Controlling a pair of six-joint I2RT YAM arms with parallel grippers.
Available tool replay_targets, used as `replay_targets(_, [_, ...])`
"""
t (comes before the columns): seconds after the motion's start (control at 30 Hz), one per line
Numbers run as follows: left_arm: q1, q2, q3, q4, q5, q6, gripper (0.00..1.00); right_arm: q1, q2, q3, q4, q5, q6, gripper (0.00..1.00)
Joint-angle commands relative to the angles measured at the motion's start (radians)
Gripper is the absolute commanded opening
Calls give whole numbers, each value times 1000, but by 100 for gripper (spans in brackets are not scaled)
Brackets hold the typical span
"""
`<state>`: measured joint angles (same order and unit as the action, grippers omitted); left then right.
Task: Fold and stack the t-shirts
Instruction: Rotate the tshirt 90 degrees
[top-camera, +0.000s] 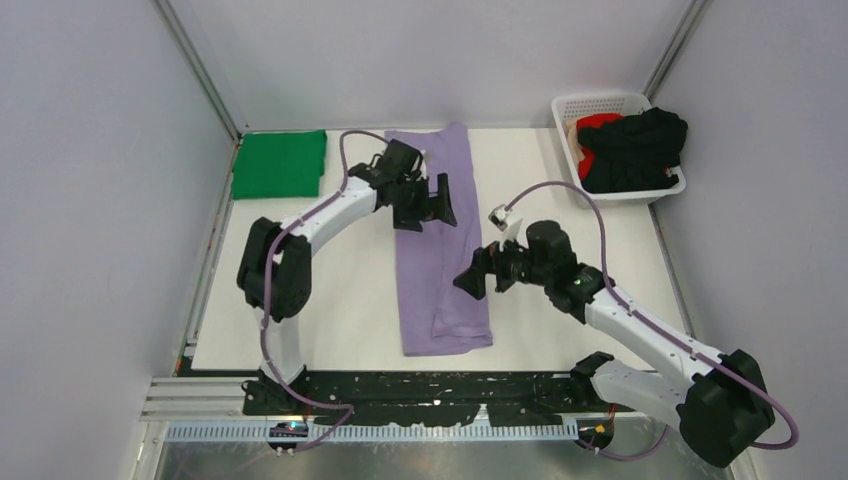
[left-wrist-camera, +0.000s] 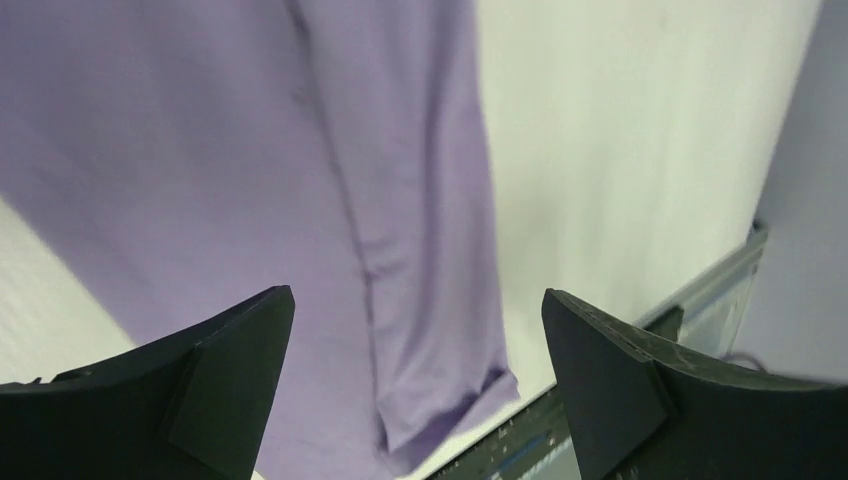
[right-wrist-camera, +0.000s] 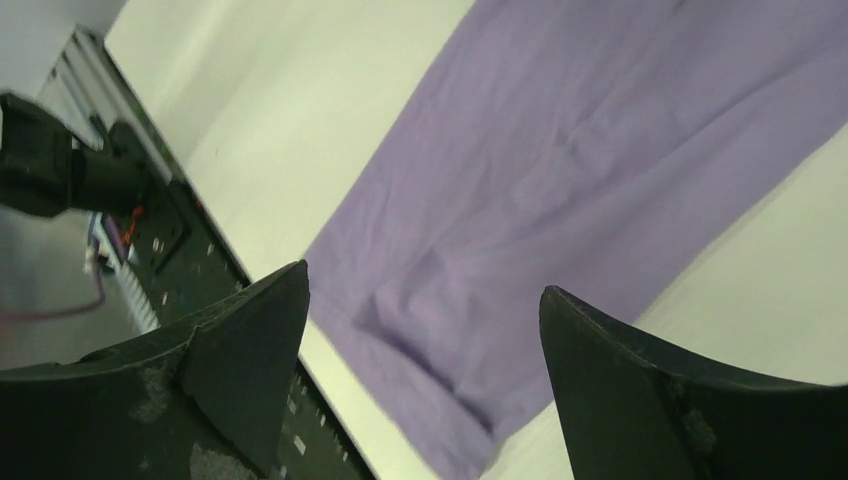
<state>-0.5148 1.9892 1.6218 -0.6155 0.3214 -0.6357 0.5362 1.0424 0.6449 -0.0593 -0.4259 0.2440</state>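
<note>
The purple t-shirt (top-camera: 440, 240) lies flat in the middle of the white table (top-camera: 340, 290). It's folded into one long strip that goes from the far edge down to near the front edge. At the front end there's a small extra fold on the right side.

The left gripper (top-camera: 432, 210) hangs over the far part of the purple t-shirt. Its jaws are spread wide & hold nothing. In the left wrist cam the two black fingers (left-wrist-camera: 200, 390) sit low at the sides w/ purple cloth under them, not touching it.

The right gripper (top-camera: 480, 272) is at the right edge of the strip, approx halfway down. Its jaws are spread wide too, w/ nothing in them. In the right wrist cam the front end of the shirt shows between the fingers (right-wrist-camera: 230, 350), down below, w/ the little fold at the hem.

The green t-shirt (top-camera: 279, 164) is folded in a neat flat block in the far left corner of the table, well apart from the purple one.

The white basket (top-camera: 600, 103) w/ holes sits at the far right corner. Inside are the black t-shirt (top-camera: 635, 150) & the red t-shirt (top-camera: 598, 125), both bunched up. The black one is on top & covers most of the red. A bit of black hangs over the right rim.
</note>
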Motion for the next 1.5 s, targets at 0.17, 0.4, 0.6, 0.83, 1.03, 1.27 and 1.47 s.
replay_targets(0.17, [-140,-81,-157,247,265,60,99,174,-46,-125,-286,11,98,87])
replay_targets(0.4, [-206,12,-180,314,303,61,100,193,37,-185,-243,112,92,84])
replay_targets(0.6, [-201,73,-187,289,277,69,100,249,122,-190,-133,92,93,76])
replay_targets(0.83, [-143,110,-179,273,227,34,100,348,74,-165,-227,127,116,73])
replay_targets(1.03, [-121,112,-171,259,222,45,100,413,2,-156,-278,166,119,72])
replay_targets(1.27, [-121,88,-203,285,305,134,100,405,-55,-135,-279,375,117,72])
replay_targets(1.47, [-122,104,-192,279,372,181,100,357,-39,-153,-113,344,77,73])
